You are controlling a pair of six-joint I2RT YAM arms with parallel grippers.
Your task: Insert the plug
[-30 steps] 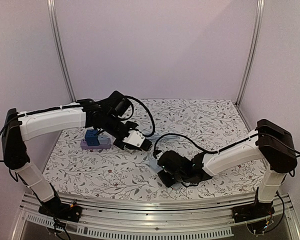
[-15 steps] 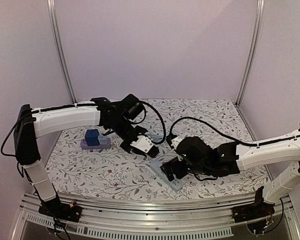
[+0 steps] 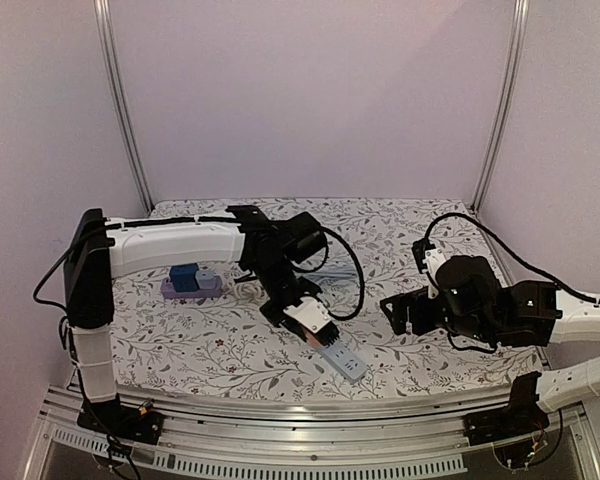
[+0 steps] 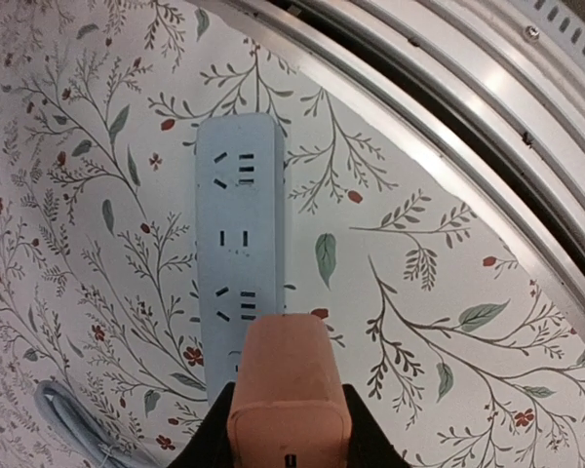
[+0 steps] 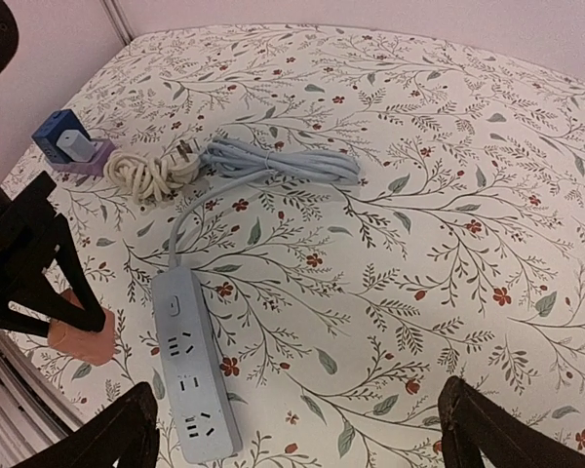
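Observation:
My left gripper [image 3: 315, 328] is shut on the plug [image 4: 288, 390], an orange block; black fingers [image 4: 363, 441] clamp both its sides. The plug [image 3: 316, 334] hangs over one end of the pale blue power strip [image 3: 346, 363], which lies flat near the table's front edge. In the left wrist view the strip [image 4: 239, 224] shows three socket groups ahead of the plug. Whether the plug touches the strip I cannot tell. My right gripper [image 3: 394, 311] stands open to the right of the strip, holding nothing. From the right wrist I see the strip [image 5: 193, 375], the plug [image 5: 83, 337] and my right gripper [image 5: 302, 439].
The strip's grey cable [image 5: 273, 161] lies bundled behind it, next to a coiled cream cord [image 5: 151, 174]. A blue block on a purple base [image 3: 187, 280] sits at the left. The metal table rail [image 4: 439, 117] runs just past the strip.
My right gripper opened, let go of the power strip and drew back to the right. My left arm carried the plug toward the table's front edge and right to the strip.

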